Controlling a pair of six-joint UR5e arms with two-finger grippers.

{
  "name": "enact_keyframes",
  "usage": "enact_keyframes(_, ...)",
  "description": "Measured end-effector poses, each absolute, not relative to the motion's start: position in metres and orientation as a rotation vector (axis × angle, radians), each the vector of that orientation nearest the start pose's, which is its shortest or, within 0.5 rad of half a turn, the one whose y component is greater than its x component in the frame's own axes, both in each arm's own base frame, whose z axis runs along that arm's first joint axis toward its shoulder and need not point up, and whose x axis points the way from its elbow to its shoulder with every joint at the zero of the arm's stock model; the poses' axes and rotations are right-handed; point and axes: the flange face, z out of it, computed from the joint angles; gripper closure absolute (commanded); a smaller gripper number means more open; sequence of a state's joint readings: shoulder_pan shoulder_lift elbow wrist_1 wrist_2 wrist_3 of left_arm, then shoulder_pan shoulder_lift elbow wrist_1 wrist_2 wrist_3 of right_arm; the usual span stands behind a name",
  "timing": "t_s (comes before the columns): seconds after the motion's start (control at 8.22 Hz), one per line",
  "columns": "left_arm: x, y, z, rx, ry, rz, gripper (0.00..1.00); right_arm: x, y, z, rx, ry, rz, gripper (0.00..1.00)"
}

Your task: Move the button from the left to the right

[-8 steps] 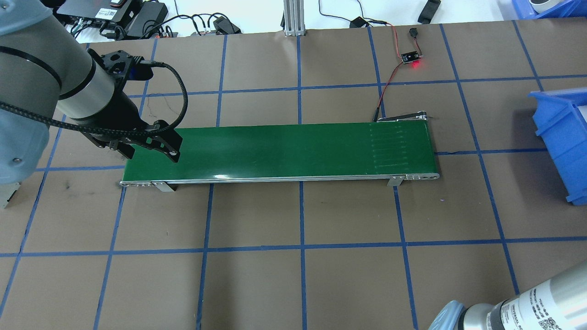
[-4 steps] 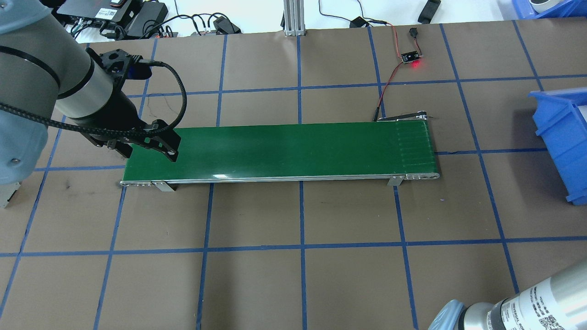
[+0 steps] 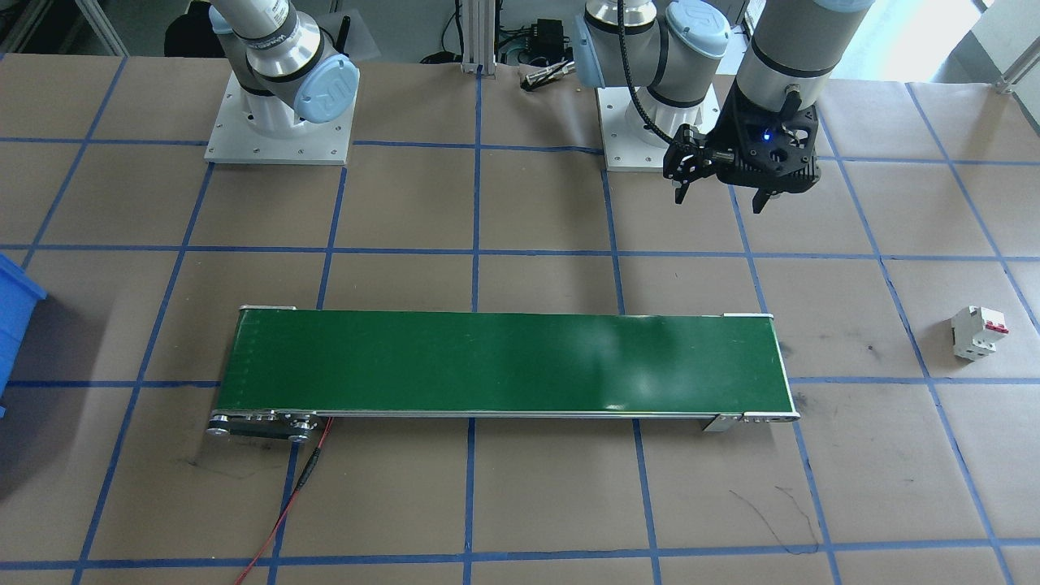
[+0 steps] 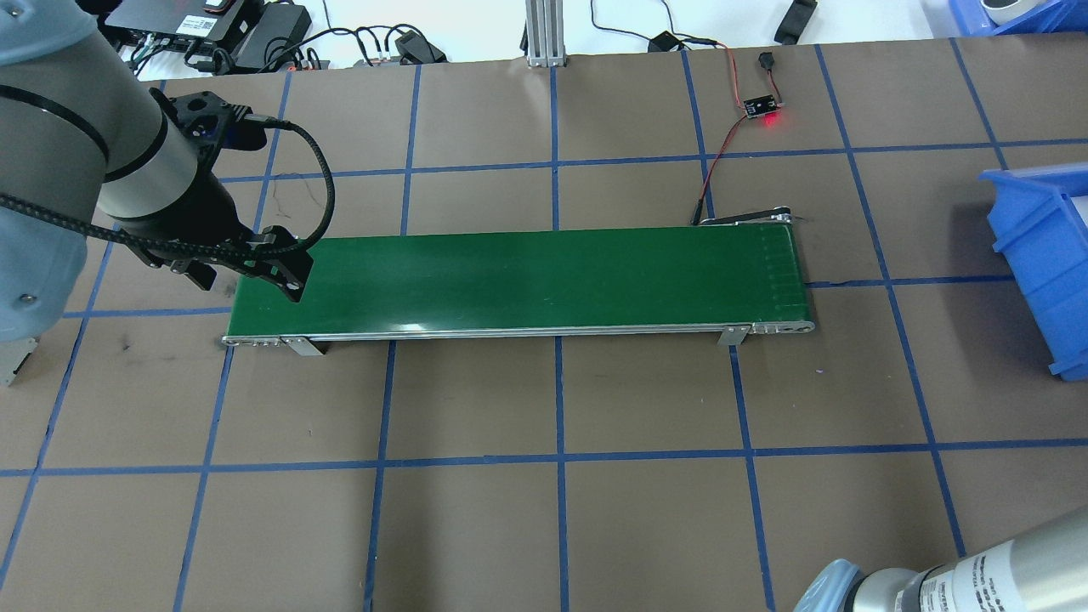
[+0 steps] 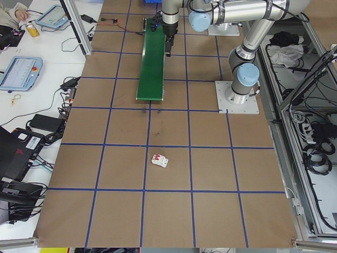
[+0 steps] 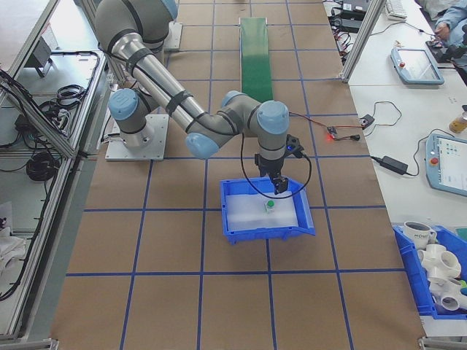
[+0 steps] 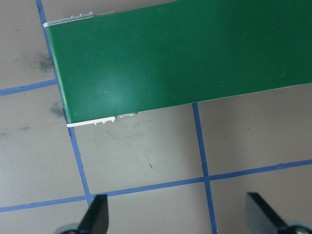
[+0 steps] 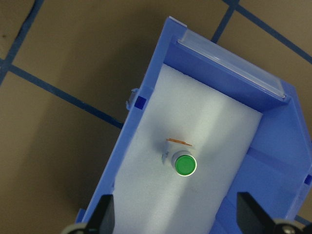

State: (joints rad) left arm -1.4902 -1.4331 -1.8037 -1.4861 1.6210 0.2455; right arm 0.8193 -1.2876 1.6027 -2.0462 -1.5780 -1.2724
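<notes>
The button stands green cap up on the white foam inside the blue bin; the exterior right view also shows the button there. My right gripper hangs open straight above it, not touching, fingertips wide apart. My left gripper is open and empty, hovering by the left end of the green conveyor. In the front-facing view the left gripper is back from the belt, toward the robot's base.
A white circuit breaker with red levers lies on the table off the conveyor's left end. The blue bin sits off the belt's right end. A small board with a red light and wires lies behind the conveyor.
My left gripper has drifted slightly left, still by the conveyor's left end, still open. The seam marks on the belt have run toward its right end.
</notes>
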Motion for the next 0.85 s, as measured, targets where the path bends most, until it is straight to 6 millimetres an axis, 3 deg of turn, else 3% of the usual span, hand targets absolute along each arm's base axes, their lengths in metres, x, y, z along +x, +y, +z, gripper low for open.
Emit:
enact_keyframes(0.24,-0.091,-0.443,0.442,0.249,3.092,0.039,0.0,-0.265,-0.528,0.421,-0.822,3.175,-0.159,0.16)
enact_keyframes(0.36,-0.089,-0.444,0.439,0.237,3.09,0.049,0.0,-0.234,-0.527,0.439,-0.765,3.175,-0.164,0.11)
enact_keyframes(0.49,-0.089,-0.444,0.437,0.237,3.089,0.053,0.0,-0.199,-0.527,0.454,-0.693,3.178,-0.172,0.09)
enact_keyframes(0.61,-0.088,-0.445,0.438,0.235,3.088,0.032,0.0,-0.159,-0.528,0.467,-0.631,3.181,-0.173,0.0)
enact_keyframes(0.85,-0.085,-0.453,0.435,0.224,3.084,-0.027,0.0,-0.076,-0.523,0.481,-0.451,3.17,-0.122,0.0)
